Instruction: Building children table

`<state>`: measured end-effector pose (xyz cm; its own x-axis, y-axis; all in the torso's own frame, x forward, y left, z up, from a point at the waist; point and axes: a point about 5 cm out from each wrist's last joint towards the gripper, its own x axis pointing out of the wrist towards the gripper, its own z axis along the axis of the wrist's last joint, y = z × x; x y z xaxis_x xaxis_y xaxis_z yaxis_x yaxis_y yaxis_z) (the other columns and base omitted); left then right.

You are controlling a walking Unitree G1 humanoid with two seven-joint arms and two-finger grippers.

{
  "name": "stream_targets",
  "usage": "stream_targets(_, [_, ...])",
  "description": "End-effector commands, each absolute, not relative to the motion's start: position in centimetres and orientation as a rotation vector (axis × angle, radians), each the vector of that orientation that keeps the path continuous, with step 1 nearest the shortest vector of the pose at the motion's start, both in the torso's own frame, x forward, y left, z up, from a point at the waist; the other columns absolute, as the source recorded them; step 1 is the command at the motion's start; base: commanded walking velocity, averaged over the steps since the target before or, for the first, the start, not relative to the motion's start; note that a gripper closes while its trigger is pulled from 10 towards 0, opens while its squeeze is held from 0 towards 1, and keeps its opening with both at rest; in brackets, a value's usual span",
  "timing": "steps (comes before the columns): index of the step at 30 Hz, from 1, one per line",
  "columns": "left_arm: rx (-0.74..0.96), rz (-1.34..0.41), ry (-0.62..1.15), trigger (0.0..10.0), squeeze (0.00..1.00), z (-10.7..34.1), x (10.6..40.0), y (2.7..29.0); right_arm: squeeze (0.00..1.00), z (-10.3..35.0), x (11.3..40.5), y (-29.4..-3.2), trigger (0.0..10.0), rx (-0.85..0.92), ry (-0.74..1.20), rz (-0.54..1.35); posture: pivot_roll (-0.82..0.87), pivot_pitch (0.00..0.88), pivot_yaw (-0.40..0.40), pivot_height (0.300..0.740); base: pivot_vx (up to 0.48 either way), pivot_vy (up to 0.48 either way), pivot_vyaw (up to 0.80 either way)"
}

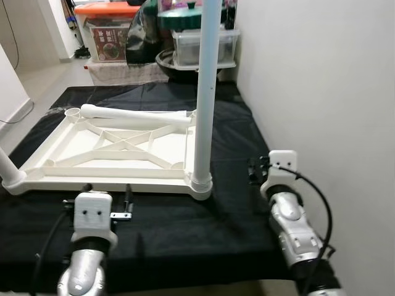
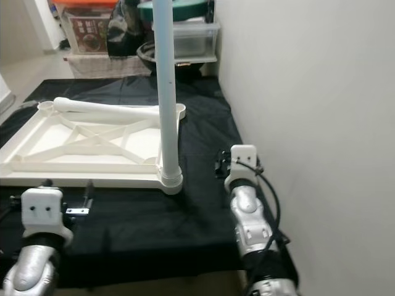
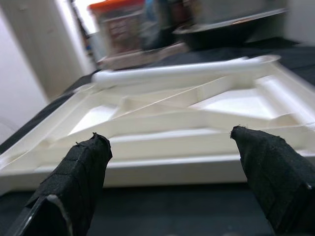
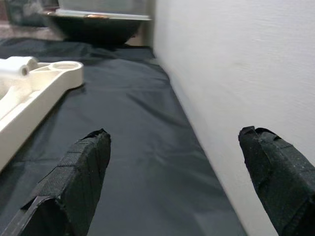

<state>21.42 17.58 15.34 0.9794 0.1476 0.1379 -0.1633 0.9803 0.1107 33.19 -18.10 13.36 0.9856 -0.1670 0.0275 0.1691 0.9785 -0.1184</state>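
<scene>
Tabletop (image 1: 111, 151) was seen lying upside down on the black cloth (image 1: 185, 228) with one leg (image 1: 205, 92) fitted upright at its near right corner, another leg (image 1: 133, 115) left loose across it, and both the left claw (image 3: 172, 162) and right claw (image 4: 172, 162) spread wide and empty.

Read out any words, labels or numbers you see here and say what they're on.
Printed label on the front of the clear storage box with the orange lid: red and brown picture with lettering, too small and blurred to read.
White tabletop, upright leg, loose leg, black cloth: no text visible.
</scene>
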Motion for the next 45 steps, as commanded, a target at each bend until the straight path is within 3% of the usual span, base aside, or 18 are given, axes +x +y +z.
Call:
stream_targets(1, [0.117, 0.171, -0.105, 10.0, 0.00, 15.0, 21.2, 18.0, 0.00, 13.1, 33.2, -17.5, 10.0, -0.112, -0.005, -0.156, -0.01, 0.000, -0.002, 0.740, 0.000, 0.000, 0.00])
stream_targets(15, [0.102, 0.150, -0.100, 10.0, 0.00, 14.9, 21.1, 17.5, 0.00, 13.0, 33.3, -18.0, 10.0, -0.117, 0.012, -0.193, 0.00, 0.000, -0.005, 0.740, 0.000, 0.000, 0.00])
stream_targets(25, [0.053, 0.036, -0.015, 10.0, 0.00, 13.0, 19.7, 14.8, 0.00, 12.2, 31.1, -13.4, 10.0, -0.044, 0.021, 0.085, -0.01, 0.000, -0.005, 0.740, -0.085, 0.000, 0.00])
stream_targets(38, [0.064, 0.038, -0.023, 10.0, 0.00, 13.1, 20.1, 14.8, 0.00, 12.0, 31.0, -13.0, 10.0, -0.054, 0.024, 0.093, -0.01, 0.000, -0.004, 0.740, -0.332, 0.000, 0.00])
stream_targets(45, [0.080, 0.059, -0.031, 10.0, 0.00, 13.3, 20.1, 15.1, 0.00, 12.2, 31.0, -13.0, 10.0, -0.059, 0.026, 0.104, -0.01, 0.000, -0.004, 0.740, 0.000, 0.000, 0.00])
